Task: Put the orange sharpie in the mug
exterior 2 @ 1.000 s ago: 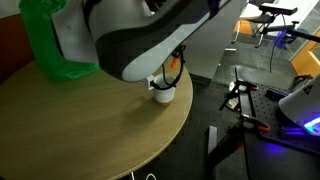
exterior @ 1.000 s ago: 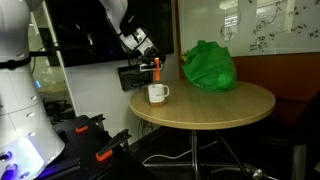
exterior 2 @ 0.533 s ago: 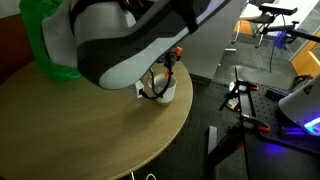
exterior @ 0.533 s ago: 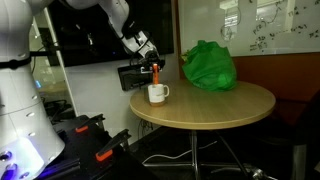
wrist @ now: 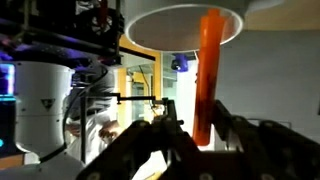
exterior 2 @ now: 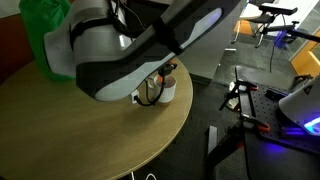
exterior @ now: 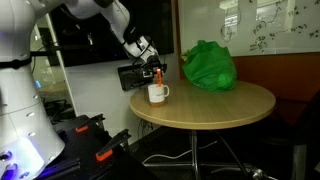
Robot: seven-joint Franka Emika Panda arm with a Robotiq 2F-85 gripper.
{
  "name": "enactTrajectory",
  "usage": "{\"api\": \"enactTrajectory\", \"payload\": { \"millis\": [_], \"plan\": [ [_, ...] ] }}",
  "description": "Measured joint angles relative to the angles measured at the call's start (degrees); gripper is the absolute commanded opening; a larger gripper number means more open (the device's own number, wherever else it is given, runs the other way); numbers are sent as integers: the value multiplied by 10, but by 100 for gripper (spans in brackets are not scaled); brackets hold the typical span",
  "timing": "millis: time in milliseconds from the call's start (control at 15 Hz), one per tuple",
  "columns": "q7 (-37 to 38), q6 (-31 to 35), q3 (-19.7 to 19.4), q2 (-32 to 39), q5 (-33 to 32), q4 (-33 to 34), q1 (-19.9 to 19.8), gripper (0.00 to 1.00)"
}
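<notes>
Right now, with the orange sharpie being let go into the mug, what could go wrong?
1. In the wrist view the orange sharpie, let go by the opening claw, points off-centre at the mug; it may catch the rim.
2. The mug stands near the edge of the table; a sideways push could tip it or slide it off.

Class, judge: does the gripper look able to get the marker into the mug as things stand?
Probably yes: the gripper is letting go of the orange marker with its tip already in the white mug's mouth, and nothing shows in its way.
</notes>
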Motion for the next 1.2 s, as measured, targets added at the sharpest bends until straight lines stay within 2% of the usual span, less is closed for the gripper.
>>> {"api": "enactTrajectory", "payload": {
  "millis": [200,267,667,933,1200],
  "plan": [
    [0,15,-3,-1,8,6,0,97],
    [0,17,-3,-2,11,8,0,100],
    [-2,38,11,-15,12,10,-21,100],
    [-55,131,33,-48,13,0,-67,100],
    [-124,213,55,-107,24,-45,-108,100]
  ]
}}
